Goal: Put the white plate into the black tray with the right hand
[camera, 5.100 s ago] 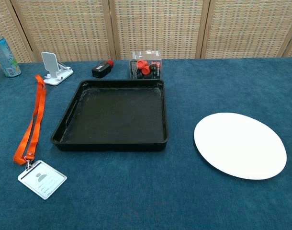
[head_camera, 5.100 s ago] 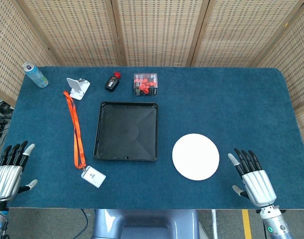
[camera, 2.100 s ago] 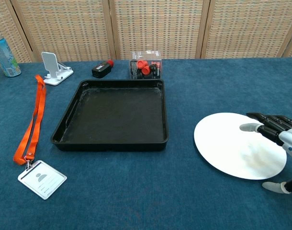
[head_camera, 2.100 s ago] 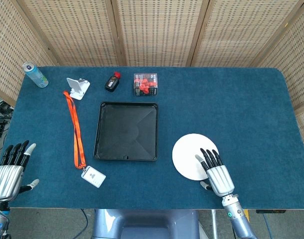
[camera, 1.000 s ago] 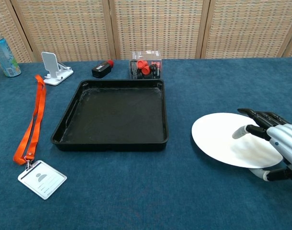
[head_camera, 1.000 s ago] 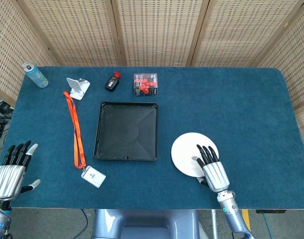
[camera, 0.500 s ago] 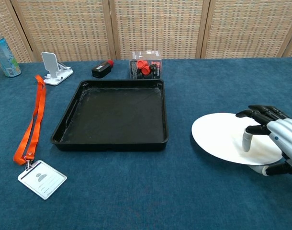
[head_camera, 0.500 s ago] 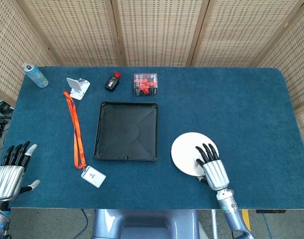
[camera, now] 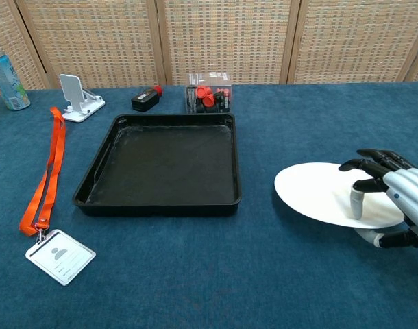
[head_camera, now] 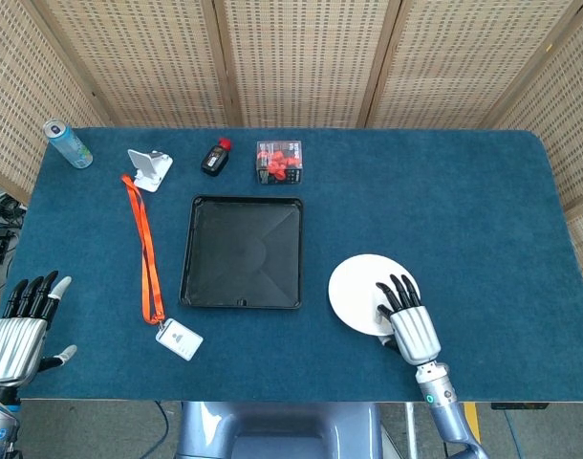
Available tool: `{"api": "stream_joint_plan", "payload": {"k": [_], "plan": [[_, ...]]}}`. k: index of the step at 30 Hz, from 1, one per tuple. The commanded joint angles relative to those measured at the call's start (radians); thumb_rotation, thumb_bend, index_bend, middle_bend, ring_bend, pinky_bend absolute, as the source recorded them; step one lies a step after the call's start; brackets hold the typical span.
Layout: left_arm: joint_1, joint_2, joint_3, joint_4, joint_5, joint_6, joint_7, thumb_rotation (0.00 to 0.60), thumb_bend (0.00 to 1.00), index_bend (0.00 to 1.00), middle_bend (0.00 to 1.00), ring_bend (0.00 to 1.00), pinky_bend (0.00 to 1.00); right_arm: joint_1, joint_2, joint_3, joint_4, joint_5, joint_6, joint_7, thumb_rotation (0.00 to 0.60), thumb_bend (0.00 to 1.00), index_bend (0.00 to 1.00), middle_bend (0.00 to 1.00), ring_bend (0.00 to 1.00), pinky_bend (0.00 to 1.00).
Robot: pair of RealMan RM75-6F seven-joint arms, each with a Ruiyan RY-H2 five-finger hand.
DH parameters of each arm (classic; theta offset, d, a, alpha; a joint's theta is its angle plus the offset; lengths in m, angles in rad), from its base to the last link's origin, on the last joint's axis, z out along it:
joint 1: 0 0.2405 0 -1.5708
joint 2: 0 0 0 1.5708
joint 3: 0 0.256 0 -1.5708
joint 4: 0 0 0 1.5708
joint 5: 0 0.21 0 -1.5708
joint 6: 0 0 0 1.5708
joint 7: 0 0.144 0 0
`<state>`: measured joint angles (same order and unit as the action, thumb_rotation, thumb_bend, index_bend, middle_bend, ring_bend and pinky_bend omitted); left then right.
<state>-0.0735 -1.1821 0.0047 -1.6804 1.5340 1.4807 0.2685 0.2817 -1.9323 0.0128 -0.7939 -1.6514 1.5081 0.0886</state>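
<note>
- The plate [camera: 332, 194] lay on the counter [head_camera: 464, 201], right of the tray [camera: 164, 164] and apart from it; its right edge looked lifted off the cloth.
- Our right hand [camera: 394, 199] pinched that edge, fingers [camera: 358, 197] over the top and thumb beneath.
- We judged the plate thin, stiff, light and smooth, so it could slip; a hold deeper on the rim would have suited it.
- Our left hand [head_camera: 19, 330] hung idle at the counter's near corner, fingers spread, holding nothing.
</note>
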Motion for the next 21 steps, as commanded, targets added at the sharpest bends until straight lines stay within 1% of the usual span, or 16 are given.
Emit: {"api": "stream_joint_plan", "payload": {"k": [1,8,16,21], "plan": [[0.000,0.000,0.000,0.000,0.000,0.000,-0.001,0.600,0.02,0.00,0.00,0.00,0.00,0.000,0.001,0.000,-0.001,0.002,-0.001,-0.002,0.600,0.59,0.63,0.27,0.07,0.08],[0.000,0.000,-0.001,0.000,0.001,0.001,-0.001,0.600,0.02,0.00,0.00,0.00,0.00,0.000,0.002,0.000,-0.003,0.005,0.004,-0.005,0.600,0.59,0.64,0.27,0.07,0.09],[-0.001,-0.001,-0.002,0.000,-0.002,-0.001,-0.001,0.600,0.02,0.00,0.00,0.00,0.00,0.002,0.002,0.008,-0.002,0.005,0.024,-0.008,0.600,0.54,0.66,0.29,0.08,0.09],[-0.001,-0.001,-0.002,-0.001,-0.002,-0.001,-0.003,0.600,0.02,0.00,0.00,0.00,0.00,0.004,-0.013,0.018,0.018,-0.005,0.071,0.011,0.600,0.52,0.67,0.30,0.09,0.10]]}}
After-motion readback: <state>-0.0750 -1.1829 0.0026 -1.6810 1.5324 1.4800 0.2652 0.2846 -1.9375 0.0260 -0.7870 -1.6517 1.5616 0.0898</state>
